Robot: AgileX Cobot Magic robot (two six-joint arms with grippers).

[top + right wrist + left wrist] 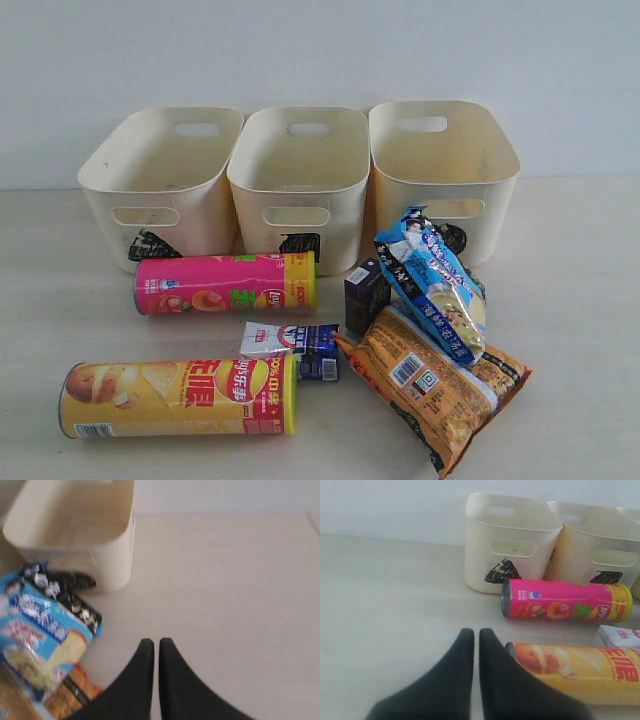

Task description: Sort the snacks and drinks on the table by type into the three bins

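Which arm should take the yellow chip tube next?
Left. The left claw, shut, is up in the air, well short of the yellow chip tube. The right claw, also shut, is high up, well away from the blue-white bag.

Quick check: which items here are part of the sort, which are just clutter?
Job: pink chip tube, yellow chip tube, orange foil bag, blue-white foil bag, dark purple carton, white and blue carton, left bin, middle bin, right bin.
Lying about: nothing that I can see; only the table under it all.
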